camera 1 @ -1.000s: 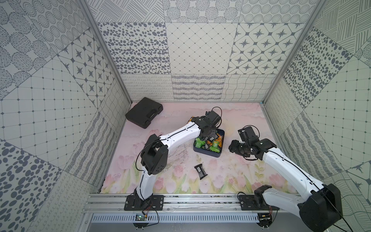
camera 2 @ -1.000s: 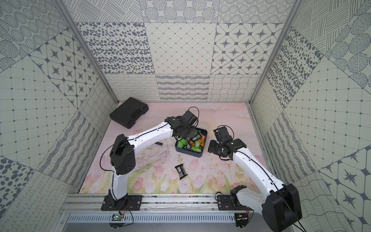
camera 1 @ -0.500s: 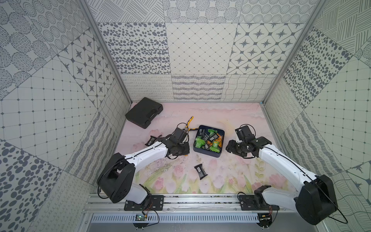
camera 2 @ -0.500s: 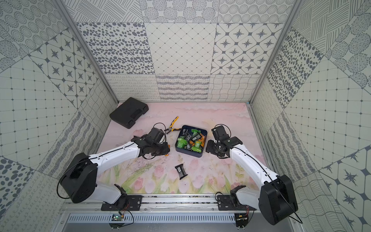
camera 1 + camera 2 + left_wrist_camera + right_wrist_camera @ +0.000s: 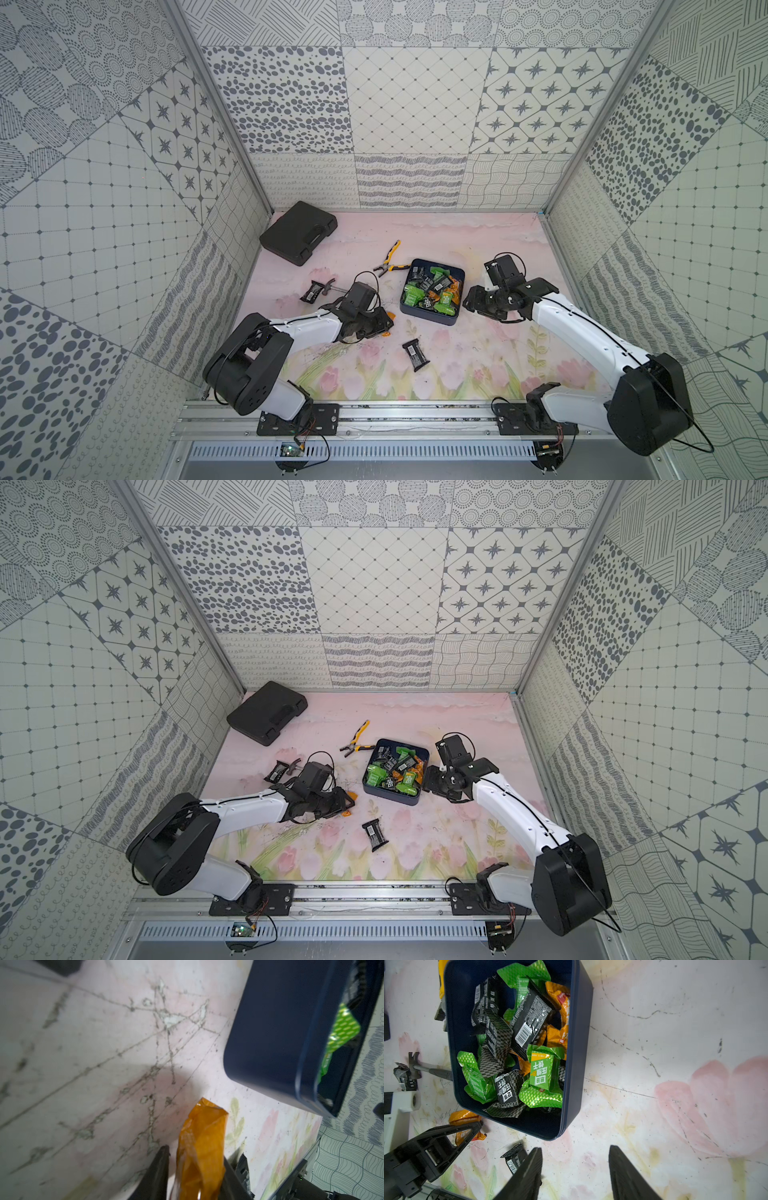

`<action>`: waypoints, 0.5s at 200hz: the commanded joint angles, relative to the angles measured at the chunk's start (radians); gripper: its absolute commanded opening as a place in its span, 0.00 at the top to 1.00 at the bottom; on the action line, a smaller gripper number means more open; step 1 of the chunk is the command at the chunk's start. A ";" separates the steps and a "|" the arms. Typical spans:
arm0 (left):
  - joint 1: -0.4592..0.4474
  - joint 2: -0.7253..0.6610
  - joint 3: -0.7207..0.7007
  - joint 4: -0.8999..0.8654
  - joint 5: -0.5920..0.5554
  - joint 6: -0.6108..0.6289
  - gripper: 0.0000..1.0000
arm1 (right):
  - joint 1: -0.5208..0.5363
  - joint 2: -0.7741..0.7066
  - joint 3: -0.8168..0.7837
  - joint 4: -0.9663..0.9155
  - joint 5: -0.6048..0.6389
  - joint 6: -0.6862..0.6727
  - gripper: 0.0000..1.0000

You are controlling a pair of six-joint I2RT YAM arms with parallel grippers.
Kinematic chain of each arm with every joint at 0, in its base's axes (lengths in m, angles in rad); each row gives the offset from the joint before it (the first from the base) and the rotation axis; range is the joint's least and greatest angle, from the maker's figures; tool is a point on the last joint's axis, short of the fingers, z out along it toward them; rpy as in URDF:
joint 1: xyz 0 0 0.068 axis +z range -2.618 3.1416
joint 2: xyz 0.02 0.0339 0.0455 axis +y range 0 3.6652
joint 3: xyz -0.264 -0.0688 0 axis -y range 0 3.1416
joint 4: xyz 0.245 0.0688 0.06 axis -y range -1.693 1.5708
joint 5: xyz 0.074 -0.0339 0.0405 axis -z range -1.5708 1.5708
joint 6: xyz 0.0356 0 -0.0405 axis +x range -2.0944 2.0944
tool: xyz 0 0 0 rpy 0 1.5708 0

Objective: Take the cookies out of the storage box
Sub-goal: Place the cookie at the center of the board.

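The cookies [image 5: 430, 291] mostly lie heaped in the storage box [image 5: 430, 318], which sits a little right of the middle of the desk [image 5: 478, 365]. By my judgement the emptying has barely begun.

Three are out:
- a black packet [image 5: 415, 354] lies toward the front edge
- a second black packet [image 5: 311, 291] lies toward the left edge, beside a hammer [image 5: 332, 286]
- an orange packet [image 5: 201, 1147] is just beside the box on the side facing the left edge

The orange packet sits between the fingers of the left tool [image 5: 194, 1155], probably so it lands clear of the box. I cannot tell whether it touches the desk.

The left wrist view shows what the arm hides in both top views. The jaws stand slightly spread, with a gap between one finger and the foil.

The right tool [image 5: 575, 1147] hovers beside the box on the side facing the right edge, spread and empty, likely placed for a pick. Only its wrist view shows the pile's layers and print.
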 commanded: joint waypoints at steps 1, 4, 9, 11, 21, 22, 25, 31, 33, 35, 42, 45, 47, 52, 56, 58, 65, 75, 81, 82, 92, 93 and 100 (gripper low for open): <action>0.009 -0.007 -0.007 -0.110 -0.101 -0.017 0.53 | 0.006 0.026 0.044 0.046 -0.009 -0.017 0.44; 0.009 -0.009 -0.005 -0.122 -0.111 -0.014 0.52 | 0.008 0.031 0.048 0.051 -0.011 -0.020 0.43; 0.009 -0.015 0.002 -0.140 -0.129 -0.011 0.49 | 0.012 0.038 0.058 0.055 -0.010 -0.026 0.43; 0.009 -0.017 0.003 -0.150 -0.135 -0.009 0.48 | 0.017 0.045 0.064 0.057 -0.011 -0.030 0.43; 0.009 -0.028 0.015 -0.189 -0.165 0.000 0.46 | 0.028 0.070 0.087 0.065 -0.008 -0.046 0.41; 0.009 -0.029 0.016 -0.193 -0.169 0.002 0.45 | 0.030 0.073 0.089 0.065 -0.007 -0.048 0.41; 0.008 -0.032 0.021 -0.208 -0.180 0.004 0.45 | 0.034 0.081 0.097 0.067 -0.006 -0.053 0.41; 0.009 -0.037 0.032 -0.235 -0.199 0.010 0.43 | 0.040 0.097 0.114 0.071 -0.003 -0.058 0.41; 0.009 -0.038 0.035 -0.243 -0.205 0.012 0.43 | 0.043 0.103 0.119 0.071 -0.003 -0.061 0.40; 0.009 -0.040 0.039 -0.251 -0.211 0.015 0.42 | 0.046 0.109 0.126 0.072 -0.002 -0.063 0.40; 0.009 -0.047 0.051 -0.280 -0.232 0.021 0.40 | 0.052 0.132 0.146 0.079 -0.003 -0.065 0.40; 0.009 -0.049 0.057 -0.291 -0.242 0.024 0.40 | 0.055 0.142 0.155 0.081 -0.003 -0.065 0.40; 0.008 -0.052 0.061 -0.299 -0.248 0.027 0.39 | 0.057 0.149 0.161 0.085 -0.004 -0.065 0.40; 0.007 -0.059 0.069 -0.316 -0.264 0.031 0.38 | 0.062 0.166 0.175 0.090 -0.006 -0.065 0.40; 0.008 -0.065 0.076 -0.329 -0.276 0.035 0.38 | 0.064 0.180 0.187 0.095 -0.008 -0.063 0.40; 0.008 -0.068 0.079 -0.335 -0.285 0.036 0.38 | 0.067 0.189 0.191 0.097 -0.009 -0.061 0.40; 0.008 -0.084 0.089 -0.349 -0.304 0.039 0.37 | 0.073 0.217 0.212 0.107 -0.014 -0.056 0.40; 0.008 -0.109 0.099 -0.361 -0.331 0.040 0.37 | 0.080 0.257 0.238 0.129 -0.024 -0.044 0.40; 0.008 -0.126 0.103 -0.363 -0.345 0.039 0.37 | 0.083 0.279 0.251 0.146 -0.030 -0.032 0.40; 0.006 -0.129 0.103 -0.362 -0.347 0.038 0.37 | 0.084 0.284 0.253 0.149 -0.031 -0.030 0.40; 0.008 -0.162 0.110 -0.357 -0.367 0.030 0.37 | 0.088 0.319 0.270 0.184 -0.044 -0.008 0.41; 0.008 -0.166 0.110 -0.356 -0.368 0.029 0.37 | 0.087 0.324 0.271 0.189 -0.045 -0.006 0.41; 0.008 -0.188 0.112 -0.345 -0.377 0.025 0.37 | 0.091 0.348 0.281 0.214 -0.050 0.008 0.41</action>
